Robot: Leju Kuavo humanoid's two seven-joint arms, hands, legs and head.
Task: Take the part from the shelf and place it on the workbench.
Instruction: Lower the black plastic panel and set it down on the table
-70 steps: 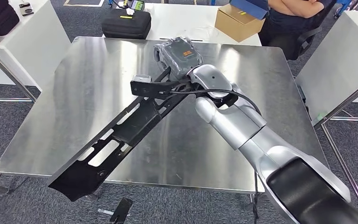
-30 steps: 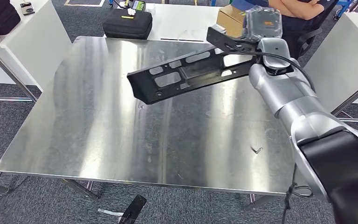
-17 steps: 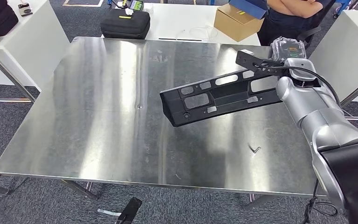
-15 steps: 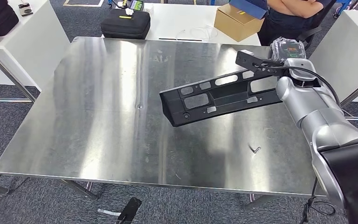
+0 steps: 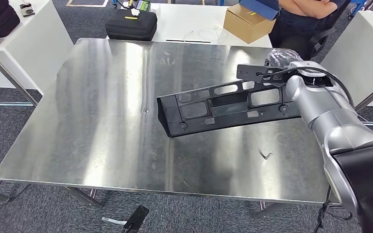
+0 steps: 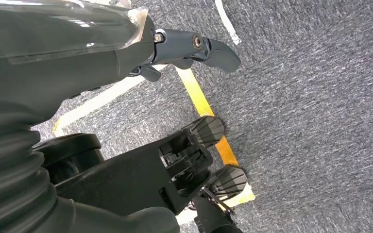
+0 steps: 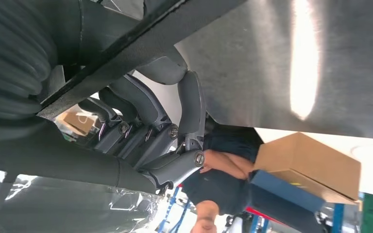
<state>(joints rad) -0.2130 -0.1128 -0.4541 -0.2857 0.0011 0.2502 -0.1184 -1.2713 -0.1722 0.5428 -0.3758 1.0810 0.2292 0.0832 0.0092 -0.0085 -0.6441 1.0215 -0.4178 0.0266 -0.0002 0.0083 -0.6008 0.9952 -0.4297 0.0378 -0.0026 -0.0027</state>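
Hand (image 5: 278, 62) of the right arm grips the far right end of the part (image 5: 223, 108), its fingers (image 7: 141, 121) curled over the part's edge in the right wrist view. The part is a long black plastic bracket with rectangular cut-outs, held above the right half of the counter (image 5: 102, 111), its long axis running left to right and its free end lying left of the hand, slightly nearer. I cannot tell whether any part of it touches the steel.

Against the frame half a second earlier, the part's free end has swung further left and a little lower in the picture, so the bracket now lies more nearly level, and its cut-out face is turned more toward the camera. The hand sits slightly further left than it did. The counter and the things behind it lie as they did.

The left hand (image 6: 175, 43) hangs over grey carpet (image 6: 320, 121) with yellow floor tape (image 6: 209, 116); its fingers are apart and hold nothing.

Beyond the counter, on a white table (image 5: 189, 22), are a black case (image 5: 131, 24) with a small yellow label, too small to read, and a cardboard box (image 5: 247, 22). A person (image 5: 301, 19) in dark clothes sits at the far right with arms folded. Near the counter's near edge shows a small black part of the left arm. No writing can be read anywhere.
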